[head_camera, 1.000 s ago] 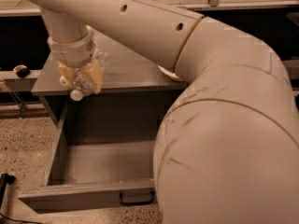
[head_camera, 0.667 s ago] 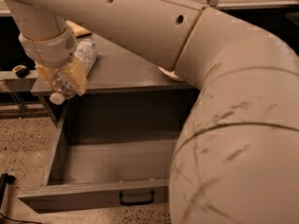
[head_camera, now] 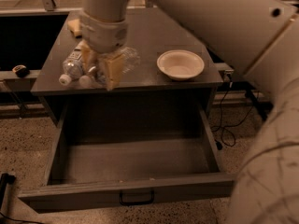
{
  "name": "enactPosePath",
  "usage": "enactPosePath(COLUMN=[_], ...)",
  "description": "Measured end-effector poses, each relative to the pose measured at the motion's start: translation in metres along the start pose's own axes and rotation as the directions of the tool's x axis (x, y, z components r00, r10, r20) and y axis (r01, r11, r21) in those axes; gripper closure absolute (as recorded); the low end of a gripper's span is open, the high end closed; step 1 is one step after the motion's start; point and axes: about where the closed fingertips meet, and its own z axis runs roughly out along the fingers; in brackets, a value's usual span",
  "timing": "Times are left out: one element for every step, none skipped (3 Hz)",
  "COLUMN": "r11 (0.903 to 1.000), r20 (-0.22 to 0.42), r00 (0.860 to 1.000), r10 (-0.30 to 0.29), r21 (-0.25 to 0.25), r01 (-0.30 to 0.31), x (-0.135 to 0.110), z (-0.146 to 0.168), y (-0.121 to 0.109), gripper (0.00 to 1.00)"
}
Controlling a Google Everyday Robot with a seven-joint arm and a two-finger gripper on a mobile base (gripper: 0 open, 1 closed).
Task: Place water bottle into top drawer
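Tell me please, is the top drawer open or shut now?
Open: the top drawer is pulled far out, its floor visible. The pincer holds the water bottle above the front of the counter.

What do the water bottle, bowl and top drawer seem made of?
The water bottle, held by the gripper over the cabinet edge, looks clear plastic: see-through. The bowl: pale, smooth, maybe ceramic or plastic. The top drawer: probably matt grey metal, thin walls.

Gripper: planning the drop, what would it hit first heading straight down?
The gripper, holding the water bottle, hangs over the cabinet top near its front; likely that first, not the top drawer; depth unclear.
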Motion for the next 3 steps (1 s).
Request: enactPosePath(r11=[0.9964, 0.9964, 0.9931], r20=[0.030, 0.031, 0.144], r00=[0.996, 0.996, 0.984], r10=[0.081, 0.080, 0.103], r21=[0.025, 0.027, 0.042], r01=[-0.081, -0.080, -0.110], x=[0.006, 0.006, 0.001], z=[-0.006, -0.006, 0.006], y=[0.023, 0.022, 0.025], gripper=[1.00, 1.00, 1.00])
